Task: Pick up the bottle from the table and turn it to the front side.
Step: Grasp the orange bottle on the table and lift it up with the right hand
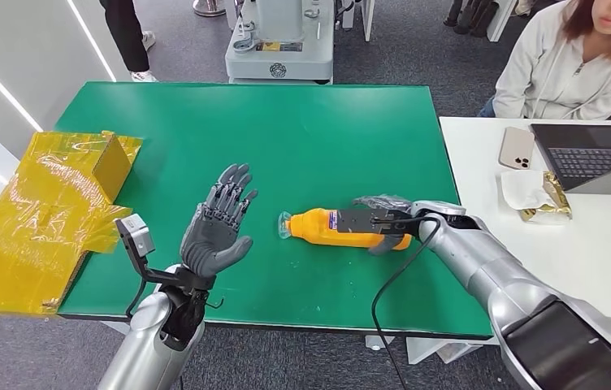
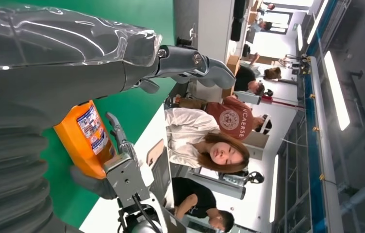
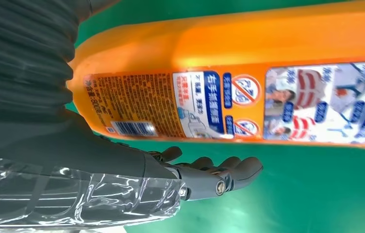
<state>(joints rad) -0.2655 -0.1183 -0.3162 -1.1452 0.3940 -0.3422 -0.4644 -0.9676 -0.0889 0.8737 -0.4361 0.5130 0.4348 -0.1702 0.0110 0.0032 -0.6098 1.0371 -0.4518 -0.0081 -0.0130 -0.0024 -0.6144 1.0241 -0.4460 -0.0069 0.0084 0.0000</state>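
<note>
**Bottle Lying on Table, Right Hand at Its Base**

Head view: The orange bottle [image 1: 335, 228] is seen lying on its side on the green table [image 1: 302, 130], cap end toward the left hand [image 1: 219, 226]. The left hand is held raised over the table, fingers spread, nothing grasped. The right hand [image 1: 387, 221] is placed around the bottle's base end; a completed grasp cannot be confirmed.

Left wrist view: The bottle [image 2: 87, 138] is shown beyond the grey thumb [image 2: 209, 70], apart from it.

Right wrist view: The bottle's label side [image 3: 248, 104] is shown, with the dark fingers [image 3: 219, 172] extended just beside it over the table; contact cannot be determined.
</note>
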